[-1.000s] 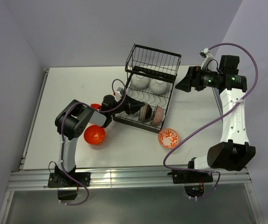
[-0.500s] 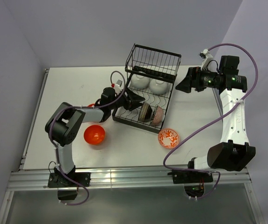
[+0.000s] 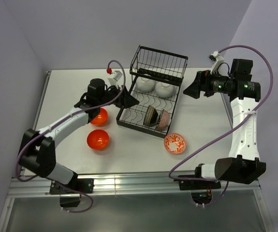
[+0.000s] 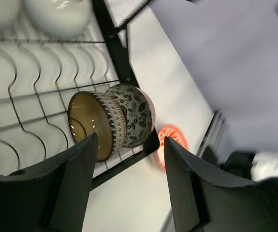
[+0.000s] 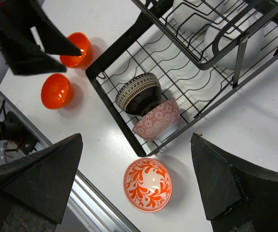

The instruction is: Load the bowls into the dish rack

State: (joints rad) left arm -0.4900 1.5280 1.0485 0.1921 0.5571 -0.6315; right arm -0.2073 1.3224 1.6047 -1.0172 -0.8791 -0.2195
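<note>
The black wire dish rack (image 3: 159,52) stands mid-table. Two white bowls (image 3: 145,85) sit at its back. A brown dark-rimmed bowl (image 3: 150,116) and a patterned bowl (image 3: 164,119) stand on edge in its front slots. Two orange-red bowls (image 3: 99,117) (image 3: 98,139) lie on the table left of it. The orange-and-white bowl (image 3: 175,143) lies in front of it. My left gripper (image 3: 130,100) is open and empty at the rack's left edge; its view shows the brown bowl (image 4: 91,126) and patterned bowl (image 4: 135,116). My right gripper (image 3: 189,87) is open and empty, high to the rack's right.
The right wrist view looks down on the rack's frame (image 5: 113,112), the orange-and-white bowl (image 5: 147,184) near the table's front rail, and both orange-red bowls (image 5: 56,90) (image 5: 78,47). Walls close the back and sides.
My left gripper has drawn back left and away from the brown bowl, out of the rack's tray, its arm stretching out. The brown bowl stays in the rack. The right arm has barely moved.
</note>
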